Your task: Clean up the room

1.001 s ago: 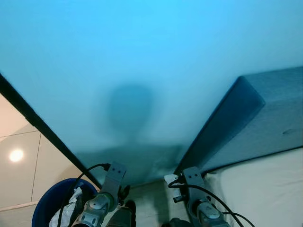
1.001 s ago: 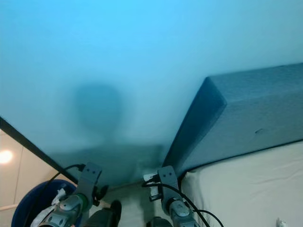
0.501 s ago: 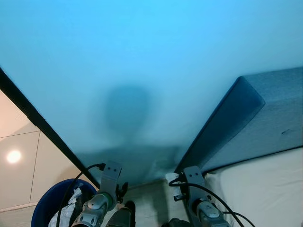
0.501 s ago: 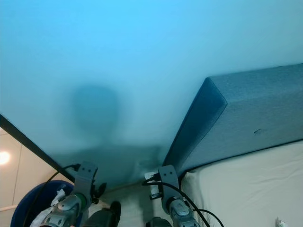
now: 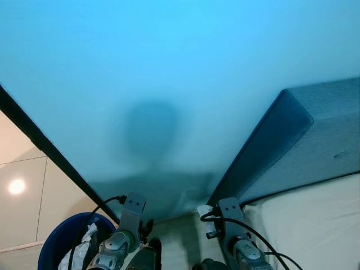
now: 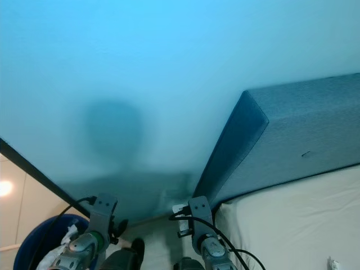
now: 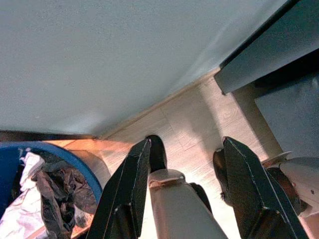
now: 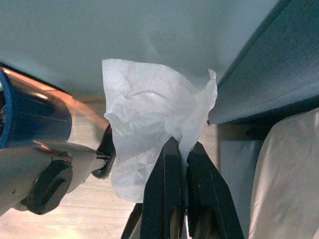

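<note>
A round blue plastic bin of crumpled waste sits leftmost by the pale blue wall. The left gripper hangs spread beside it. The right gripper pinches a crumpled white tissue near the grey-blue upholstered headboard.

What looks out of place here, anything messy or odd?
Nothing is spilled or damaged. The one stray item is a crumpled white tissue, pinched in the right gripper and not yet in the blue bin, which already holds crumpled waste on the robot's left. The left gripper is open and empty.
</note>
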